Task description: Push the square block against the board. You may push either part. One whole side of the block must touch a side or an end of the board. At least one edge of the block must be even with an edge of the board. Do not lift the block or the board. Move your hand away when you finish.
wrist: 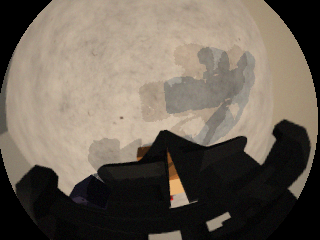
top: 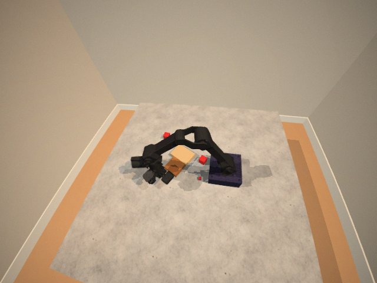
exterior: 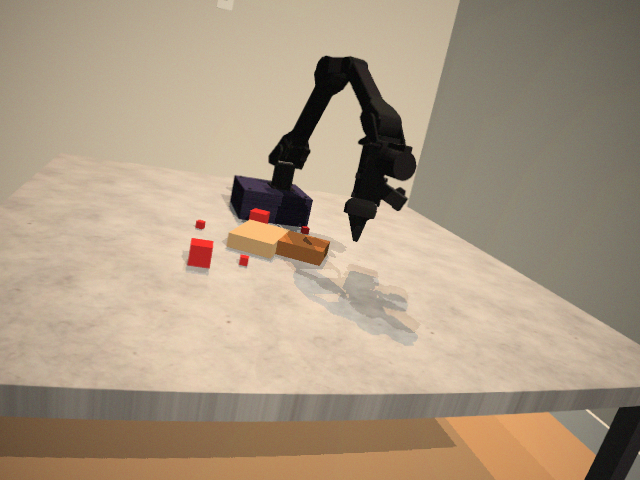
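The brown-orange square block [top: 174, 165] [exterior: 302, 249] [wrist: 144, 152] lies flat against the light tan board [top: 182, 153] [exterior: 254, 238] [wrist: 176, 188]. Their facing sides appear to touch along the block's whole side, though a hairline gap cannot be ruled out. At the end nearer the base, the edges look even or nearly so; at the other end, the board extends a little past the block. My gripper [exterior: 355, 239] [wrist: 163, 133] is shut and empty, raised above the table beyond the block's outer side, not touching it. The arm hides part of the block in the top view.
A red cube [top: 202, 159] [exterior: 259, 215] lies between the board and the dark base [top: 225, 178] [exterior: 258, 198]. A larger-looking red cube [top: 166, 135] [exterior: 200, 253] lies beyond the board. Small red cubes [exterior: 200, 224] [exterior: 243, 260] [exterior: 305, 229] lie around the parts.
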Available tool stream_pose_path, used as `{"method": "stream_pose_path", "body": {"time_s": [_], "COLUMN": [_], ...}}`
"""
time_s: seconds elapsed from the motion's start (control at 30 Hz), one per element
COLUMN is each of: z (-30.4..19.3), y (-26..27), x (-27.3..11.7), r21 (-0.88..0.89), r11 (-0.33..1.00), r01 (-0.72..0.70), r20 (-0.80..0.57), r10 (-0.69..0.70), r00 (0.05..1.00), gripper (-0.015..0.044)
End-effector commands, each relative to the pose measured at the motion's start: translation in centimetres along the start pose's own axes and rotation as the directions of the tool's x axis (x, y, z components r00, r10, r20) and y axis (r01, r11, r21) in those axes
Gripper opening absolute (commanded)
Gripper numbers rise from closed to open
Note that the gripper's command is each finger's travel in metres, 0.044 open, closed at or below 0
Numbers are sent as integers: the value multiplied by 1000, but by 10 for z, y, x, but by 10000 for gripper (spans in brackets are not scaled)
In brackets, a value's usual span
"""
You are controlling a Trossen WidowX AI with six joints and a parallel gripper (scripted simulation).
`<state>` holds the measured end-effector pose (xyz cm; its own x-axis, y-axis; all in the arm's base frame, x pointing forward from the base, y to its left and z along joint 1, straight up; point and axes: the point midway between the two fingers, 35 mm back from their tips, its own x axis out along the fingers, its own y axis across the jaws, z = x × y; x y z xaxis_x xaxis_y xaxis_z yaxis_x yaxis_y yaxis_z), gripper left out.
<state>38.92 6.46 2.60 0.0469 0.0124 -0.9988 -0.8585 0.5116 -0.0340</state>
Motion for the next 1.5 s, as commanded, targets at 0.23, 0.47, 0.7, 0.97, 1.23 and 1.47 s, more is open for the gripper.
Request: {"method": "stream_pose_path", "body": {"time_s": [0.23, 0.47, 0.7, 0.97, 1.23, 1.47], "z": [-17, -36, -55, -79, -104, -115], "y": [-15, -29, -43, -57, -69, -74], "x": [-1, -1, -2, -3, -4, -4], "r21": [219, 444, 644, 827, 948, 979], "r11": [976, 896, 765, 562, 318, 203], "r01": [2, 5, 9, 14, 19, 22], "r20": [-4, -8, -12, -16, -20, -22], "r10": [-1, -1, -1, -1, 0, 0], "r00": [1000, 1000, 1000, 1000, 1000, 1000], "gripper": [0, 0, 0, 0, 0, 0]}}
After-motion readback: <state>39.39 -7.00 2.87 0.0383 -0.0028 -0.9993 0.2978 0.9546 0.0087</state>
